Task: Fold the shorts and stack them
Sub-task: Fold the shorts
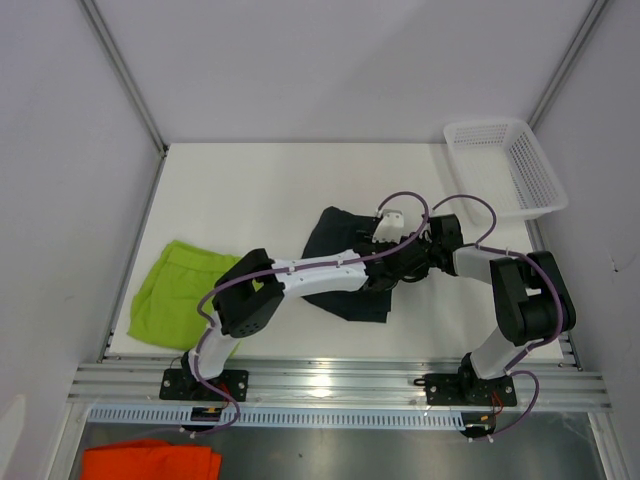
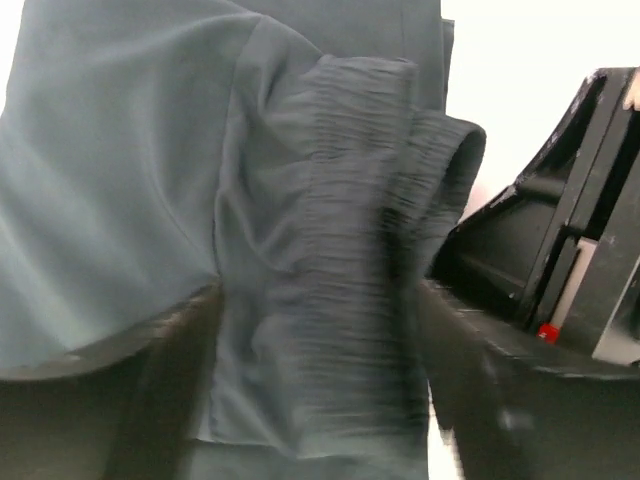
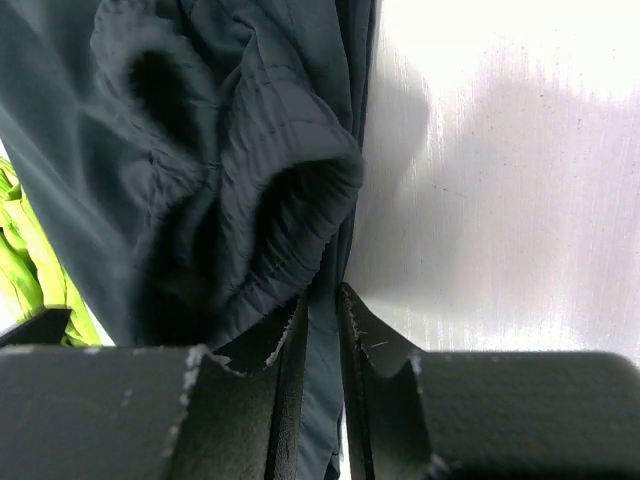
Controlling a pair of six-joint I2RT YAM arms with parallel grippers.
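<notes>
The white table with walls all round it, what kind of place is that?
Probably a robot test booth, not a home: a bare white table boxed in by plain panels, two arms bolted to a metal rail, and just dark shorts, green shorts and a white basket.

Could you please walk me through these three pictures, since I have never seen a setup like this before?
Gladly. Two robot arms are bolted at the near edge of a white table. The overhead picture comes from a fixed camera above and behind them; the other two come from small cameras on each wrist, looking past the fingers.

On the table lie a dark navy-charcoal pair of fabric shorts in the middle, a bright lime green pair of shorts at the left, and a white plastic basket at the far right. An orange cloth lies below the table's edge.

The right gripper pinches the dark shorts' fabric. The left gripper stands open, its fingers on either side of the gathered waistband.
</notes>
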